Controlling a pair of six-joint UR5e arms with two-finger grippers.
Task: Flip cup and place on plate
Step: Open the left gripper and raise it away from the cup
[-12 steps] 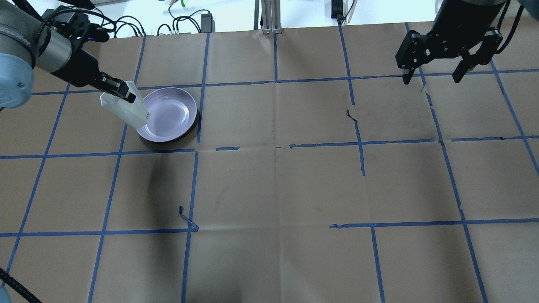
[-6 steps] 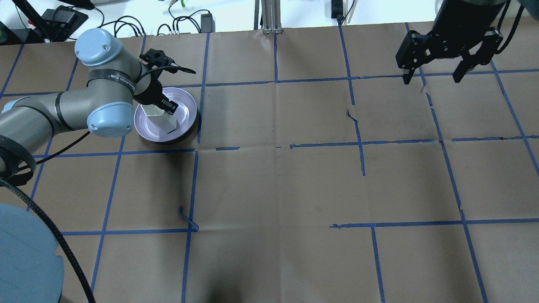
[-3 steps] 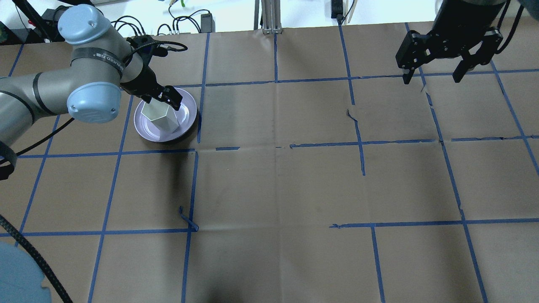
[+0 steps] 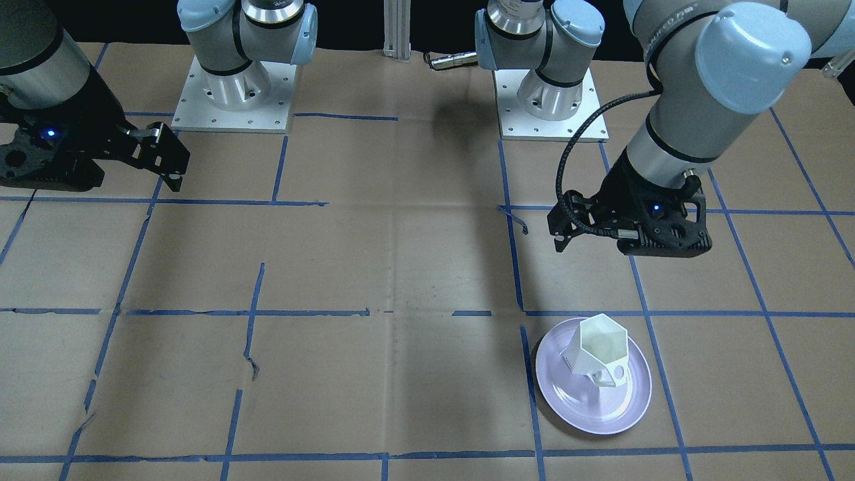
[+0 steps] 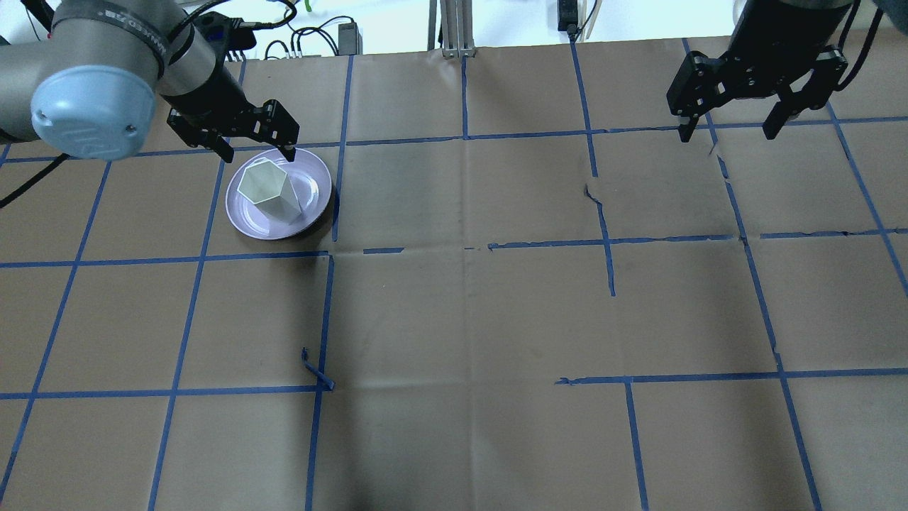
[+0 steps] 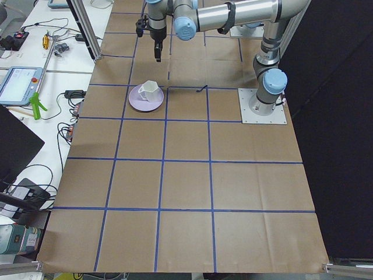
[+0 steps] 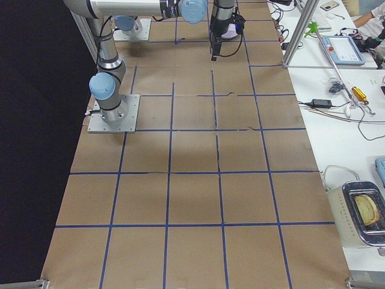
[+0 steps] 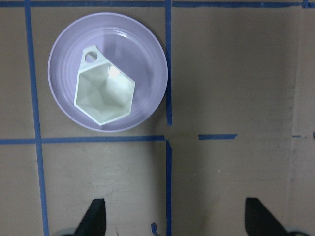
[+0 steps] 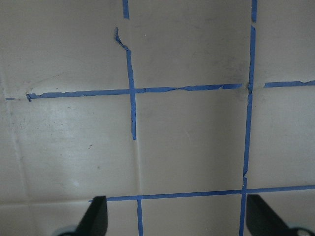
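Observation:
The white faceted cup (image 5: 268, 190) stands upright, mouth up, on the lavender plate (image 5: 317, 186) at the table's far left. It also shows in the front view (image 4: 601, 347) and the left wrist view (image 8: 105, 93), handle (image 8: 90, 56) pointing away. My left gripper (image 5: 257, 145) is open and empty, raised above the plate's edge (image 8: 147, 59) and clear of the cup. My right gripper (image 5: 727, 131) is open and empty, hovering over the far right of the table.
Brown paper with a blue tape grid covers the table. A loose curl of tape (image 5: 316, 369) sticks up in front of the plate. Cables and adapters (image 5: 312, 35) lie along the far edge. The arm bases (image 4: 234, 93) stand at the robot's side.
My left gripper brought the tilted cup over the plate, set it down upright, opened, and lifted away from it. The right arm has not moved.

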